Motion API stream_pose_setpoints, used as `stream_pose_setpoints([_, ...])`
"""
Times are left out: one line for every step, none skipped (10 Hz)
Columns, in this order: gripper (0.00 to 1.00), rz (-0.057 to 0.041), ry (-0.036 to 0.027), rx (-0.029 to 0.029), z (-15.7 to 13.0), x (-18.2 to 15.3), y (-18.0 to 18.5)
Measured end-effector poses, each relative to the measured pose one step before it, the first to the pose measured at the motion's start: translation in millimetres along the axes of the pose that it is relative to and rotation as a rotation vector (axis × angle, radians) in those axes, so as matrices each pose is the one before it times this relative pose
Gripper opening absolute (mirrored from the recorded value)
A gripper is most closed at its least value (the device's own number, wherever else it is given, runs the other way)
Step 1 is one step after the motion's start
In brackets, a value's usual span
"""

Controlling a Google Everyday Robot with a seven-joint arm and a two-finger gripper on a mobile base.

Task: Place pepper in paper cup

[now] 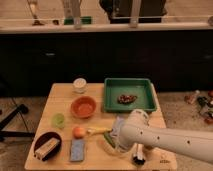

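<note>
Worktop: a light wooden worktop. The things sit on it, though for the pepper I cannot tell.
Arm: big and white with small dark dots. It comes in from the right and the picture edge cuts it off. It hides much of the front right of the worktop.
Green tray: at the back right. A small brown lump lies in it, and I cannot tell what it is.
Orange bowl: round, left of the tray, in the middle of the worktop.
Dark bowl: at the front left, with a pale block in it.
End effector: at the left end of the arm, low over the front middle of the worktop. It is right at the pepper. I cannot tell if it is gripping the pepper, touching it or let go.
Pepper: dark green, long and thin. Only a short curved bit shows, just left of the end effector. The rest is hidden under it. It is at the front middle, well apart from the paper cup.
Yellow thing: long, just behind the pepper, beside a small orange ball.
Paper cup: small, short and white with a pale top. It stands upright at the back, just behind the orange bowl and left of the tray.
Small dark and white thing: near the front edge under the arm, too blurry to name.
</note>
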Motion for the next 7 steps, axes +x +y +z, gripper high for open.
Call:
stream_pose_setpoints([0.0,-0.0305,0.00365,0.0038,-13.26,-1.2,-2.53])
stream_pose_setpoints([0.0,-0.01652,0.00539,0.00384,-10.07,0.09,-1.75])
stream_pose_setpoints([0.0,-0.0188,0.00289,0.01287,-14.38,-1.33,-3.63])
stream_pose_setpoints([0.0,-0.01334,0.00283,0.0114,-10.01,-2.52,-3.45])
stream_pose_setpoints([0.0,-0.01219,0.00405,0.009,-8.34,-2.79,-3.34])
stream_pose_setpoints([0.0,-0.01182,0.00408,0.00841,-7.7,-3.16,-3.64])
stream_pose_setpoints([0.0,-0.00862,0.00394,0.00605,-5.73,-2.41,-2.97])
